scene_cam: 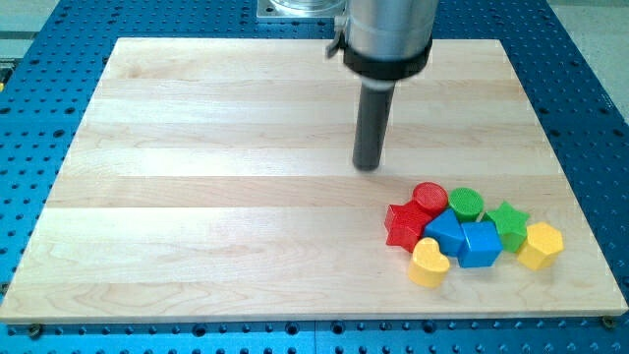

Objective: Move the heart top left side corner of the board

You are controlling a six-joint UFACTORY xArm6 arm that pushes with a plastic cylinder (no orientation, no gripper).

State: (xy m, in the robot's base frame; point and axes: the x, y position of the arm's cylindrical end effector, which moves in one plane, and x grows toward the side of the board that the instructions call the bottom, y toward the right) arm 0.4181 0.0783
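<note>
A yellow heart (428, 263) lies near the view's bottom right of the wooden board (197, 197), at the lower left edge of a tight cluster of blocks. My tip (368, 165) rests on the board above and to the left of the cluster, apart from every block. The cluster holds a red star (404, 225), a red cylinder (429, 198), a green cylinder (466, 205), a green star (508, 222), two blue blocks (444, 232) (480, 244) and a yellow hexagon block (541, 245). The heart touches the left blue block.
The board lies on a blue perforated table (29, 128). The arm's grey body (388, 34) hangs over the board's top edge, above the rod.
</note>
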